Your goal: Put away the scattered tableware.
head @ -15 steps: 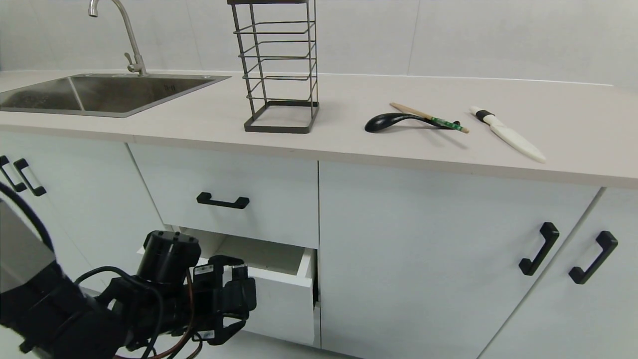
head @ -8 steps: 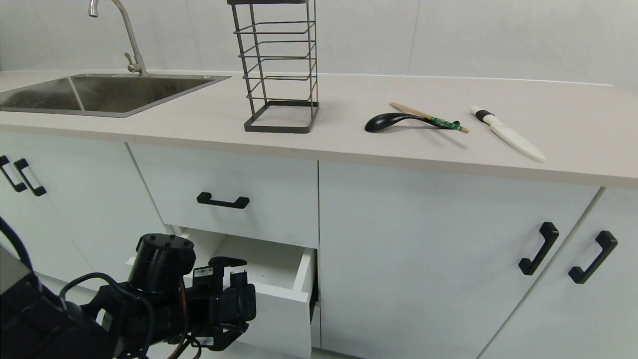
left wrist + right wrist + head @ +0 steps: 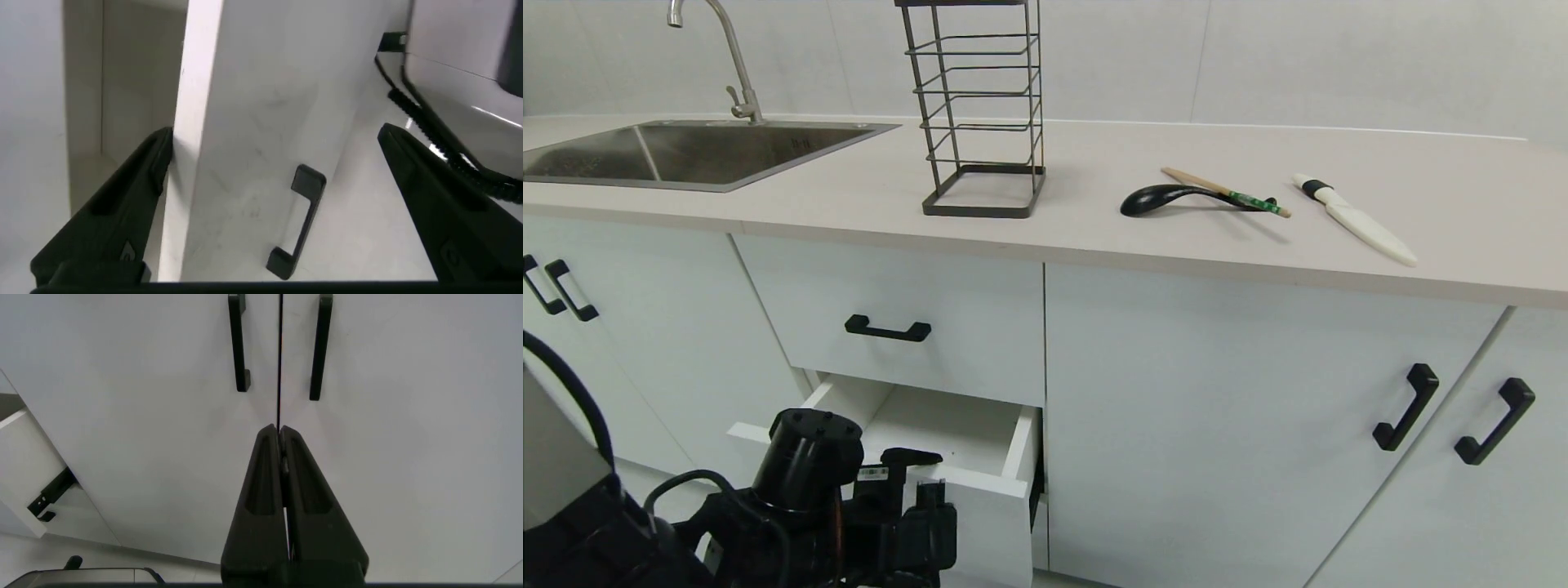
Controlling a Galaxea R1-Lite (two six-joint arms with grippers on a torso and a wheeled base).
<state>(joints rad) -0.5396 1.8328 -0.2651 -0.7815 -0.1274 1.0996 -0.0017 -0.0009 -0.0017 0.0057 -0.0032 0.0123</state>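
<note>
A black spoon (image 3: 1168,198), wooden chopsticks (image 3: 1225,193) and a white knife (image 3: 1356,219) lie on the right part of the countertop (image 3: 1094,237). Below, the lower drawer (image 3: 1005,478) stands pulled out with nothing visible inside. My left gripper (image 3: 923,531) hangs low in front of the drawer's front panel. In the left wrist view the left gripper (image 3: 274,139) is open, its fingers wide apart on either side of the panel and its black handle (image 3: 296,220). My right gripper (image 3: 282,437) is shut on nothing, facing two cabinet door handles (image 3: 237,343).
A tall black wire rack (image 3: 980,106) stands mid-counter. A steel sink (image 3: 686,151) with a tap sits at the left. The upper drawer (image 3: 888,329) is closed. Cabinet doors with black handles (image 3: 1405,408) are at the right.
The lower drawer has slid farther out. My left gripper has come back toward me in front of the drawer.
</note>
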